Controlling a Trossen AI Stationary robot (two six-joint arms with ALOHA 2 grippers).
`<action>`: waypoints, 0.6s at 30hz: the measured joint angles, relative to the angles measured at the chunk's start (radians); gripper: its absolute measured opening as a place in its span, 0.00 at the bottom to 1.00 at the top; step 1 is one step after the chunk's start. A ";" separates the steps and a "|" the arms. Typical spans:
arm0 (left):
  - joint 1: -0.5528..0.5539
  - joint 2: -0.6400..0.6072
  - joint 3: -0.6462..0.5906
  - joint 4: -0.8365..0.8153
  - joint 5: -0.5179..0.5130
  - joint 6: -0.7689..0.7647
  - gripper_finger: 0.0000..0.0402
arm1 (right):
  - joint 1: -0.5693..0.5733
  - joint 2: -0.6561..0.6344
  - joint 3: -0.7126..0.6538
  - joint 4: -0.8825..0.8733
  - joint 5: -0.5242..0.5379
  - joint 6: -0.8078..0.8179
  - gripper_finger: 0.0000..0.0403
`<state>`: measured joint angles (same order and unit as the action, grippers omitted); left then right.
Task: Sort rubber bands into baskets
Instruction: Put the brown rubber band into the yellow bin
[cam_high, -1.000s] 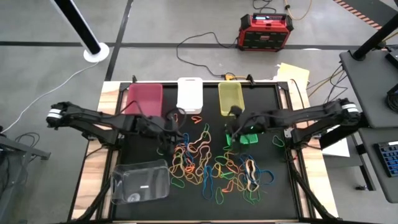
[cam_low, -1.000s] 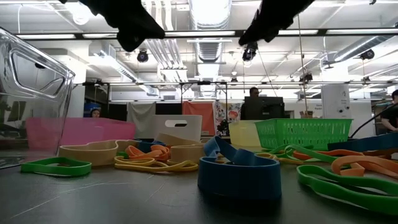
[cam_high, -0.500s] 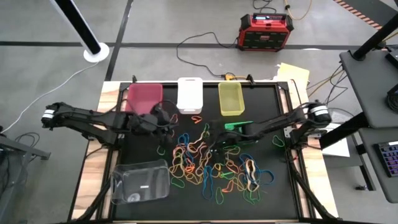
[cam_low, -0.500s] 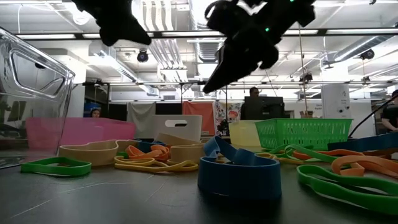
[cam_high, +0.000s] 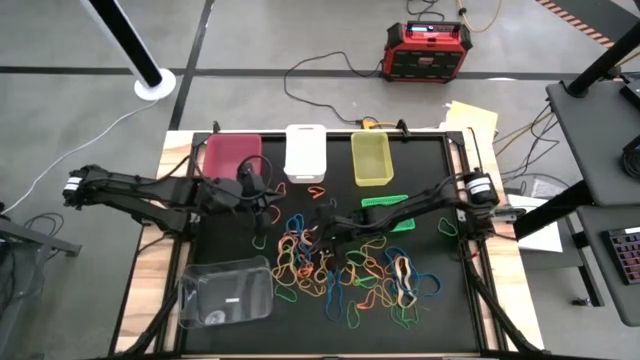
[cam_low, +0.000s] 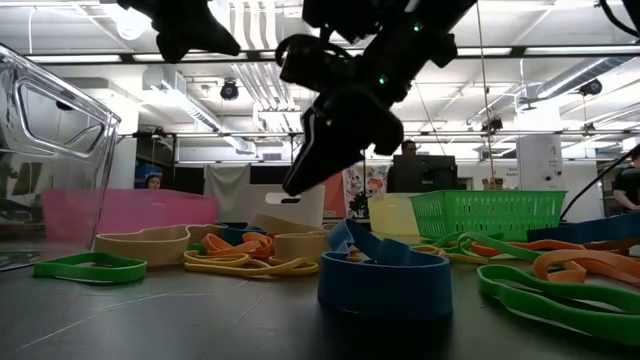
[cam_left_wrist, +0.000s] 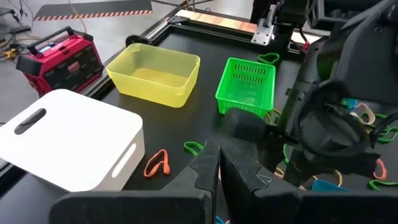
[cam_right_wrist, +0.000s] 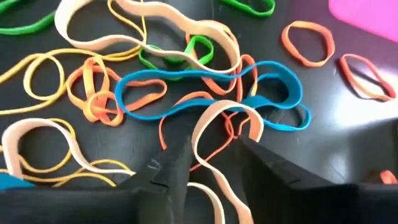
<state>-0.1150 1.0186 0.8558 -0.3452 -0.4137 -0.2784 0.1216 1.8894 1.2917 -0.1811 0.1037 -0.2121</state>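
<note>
The right gripper (cam_high: 322, 226) reaches far across the table (cam_high: 455, 300) and hangs low over the far edge of the pile of rubber bands (cam_high: 340, 262), its arm stretched nearly level from the right side. In the right wrist view its two fingers (cam_right_wrist: 177, 168) stand apart with a gap between them, straddling a cream band (cam_right_wrist: 227, 115) that arches up off the mat; nothing is clamped between them. Just past the fingers lies a long blue band (cam_right_wrist: 211, 90), its long axis running across the view, pinched into a narrow waist in the middle. Orange, yellow and green loops lie tangled around it, most flattened into long ovals pointing every which way.

The left gripper (cam_high: 262, 196) hovers near the magenta-pink basket (cam_high: 232, 154), fingers pressed together with nothing visible between them in the left wrist view.

Along the far edge of the table stand the magenta-pink basket, the white basket (cam_high: 305, 152) and the yellow-green basket (cam_high: 371, 157), each with its long axis running away from the pile. The small green mesh basket (cam_high: 392, 212) sits by the right arm, and the clear basket (cam_high: 227, 290) lies at the near left corner, slightly askew.
</note>
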 joint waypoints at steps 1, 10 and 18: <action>0.000 0.005 0.000 0.004 0.000 0.005 0.00 | 0.000 0.005 -0.002 -0.001 0.000 0.001 0.35; 0.000 0.021 -0.002 0.010 -0.016 0.013 0.00 | -0.013 0.075 -0.007 0.004 0.001 0.010 0.41; 0.000 0.022 -0.002 0.009 -0.049 0.023 0.00 | -0.015 0.098 -0.004 0.011 0.000 0.015 0.33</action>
<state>-0.1154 1.0409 0.8543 -0.3365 -0.4623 -0.2550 0.1062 1.9872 1.2873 -0.1703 0.1036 -0.1974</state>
